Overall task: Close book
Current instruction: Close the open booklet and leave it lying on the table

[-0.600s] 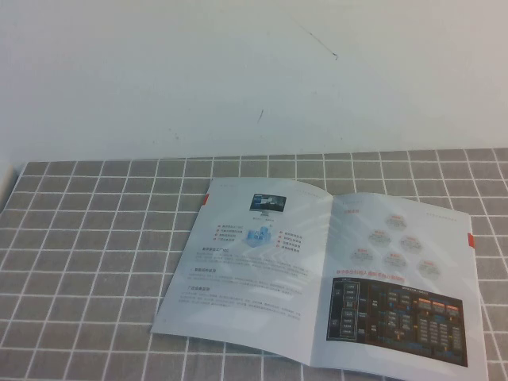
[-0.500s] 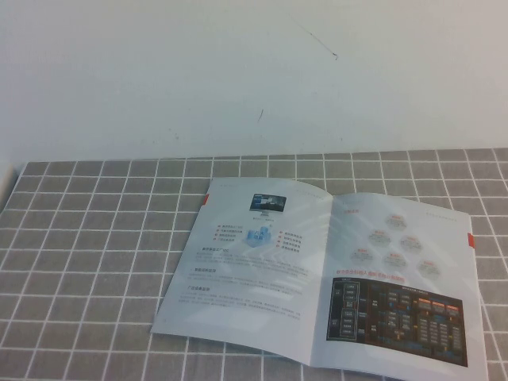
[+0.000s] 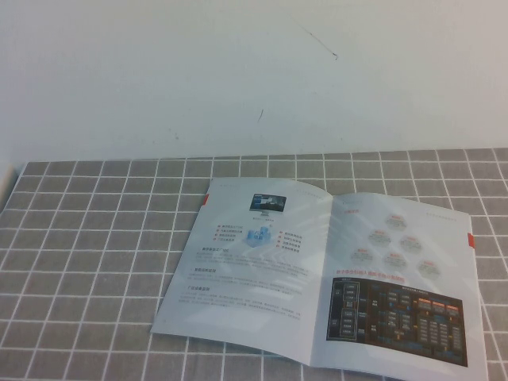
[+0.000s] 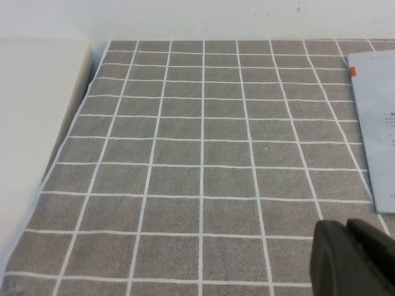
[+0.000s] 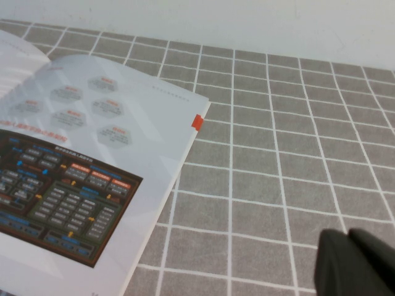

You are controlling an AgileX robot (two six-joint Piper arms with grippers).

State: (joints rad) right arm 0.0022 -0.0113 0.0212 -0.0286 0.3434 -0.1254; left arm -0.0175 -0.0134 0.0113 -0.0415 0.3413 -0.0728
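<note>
Book (image 3: 317,270) is lying wide open and flat on the checked cloth (image 3: 95,238), out ahead of both grippers and touching neither. Left gripper (image 4: 352,259) sits low over bare cloth with just the book's edge off to its side, well apart. Right gripper (image 5: 355,262) is nearer, beside the diagram page; only a dark bit of each shows, so can't tell how open they are, and nothing's visibly held.

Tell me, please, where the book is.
The open book lies on the checked cloth, right of centre in the high view, between the left gripper and the right gripper.
</note>
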